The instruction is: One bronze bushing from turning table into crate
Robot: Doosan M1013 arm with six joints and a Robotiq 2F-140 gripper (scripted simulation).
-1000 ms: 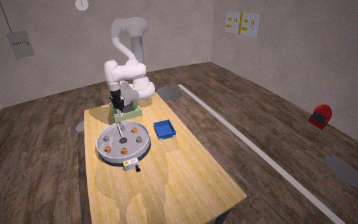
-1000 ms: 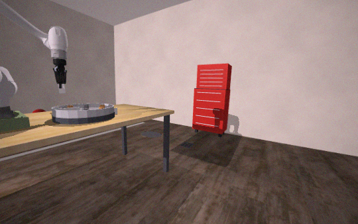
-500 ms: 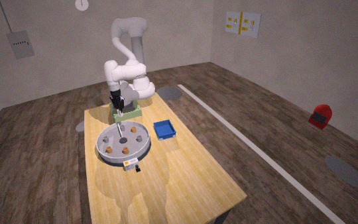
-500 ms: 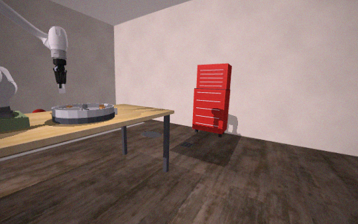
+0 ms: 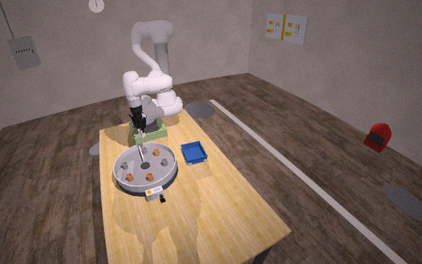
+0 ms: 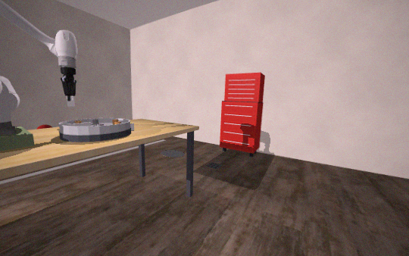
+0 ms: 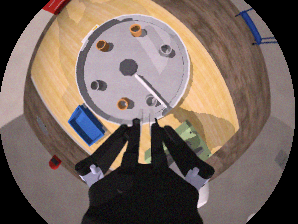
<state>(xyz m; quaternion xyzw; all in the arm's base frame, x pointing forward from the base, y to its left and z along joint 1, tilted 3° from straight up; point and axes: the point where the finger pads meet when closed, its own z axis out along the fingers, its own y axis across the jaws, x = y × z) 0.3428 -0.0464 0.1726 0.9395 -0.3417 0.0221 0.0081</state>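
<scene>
We are viewing the desk lengthwise from above, its far short edge carrying the green base block and the white arm. We are seeing the turning table between that block and the desk's middle, near the top view's left long edge, with a pale bar reaching from its rim towards its hub. We are finding the blue crate apart from it, by the right long edge, nearer the far corner than the near one. We are watching the pincer hanging point-down, well above the turning table's rim on the side towards the far edge; it is nearly closed, holding nothing. We are noting a small control box at the rim's side facing the near edge. Smallest of all, we are counting three bronze bushings standing on the turning table, sharing it with three grey bushings.

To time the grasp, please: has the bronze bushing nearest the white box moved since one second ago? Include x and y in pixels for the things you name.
Yes. In top view, this bronze bushing (image 5: 149, 177) (image 7: 101, 46) shifted rightward relative to the white box (image 5: 154, 194) (image 7: 90, 34).
</scene>
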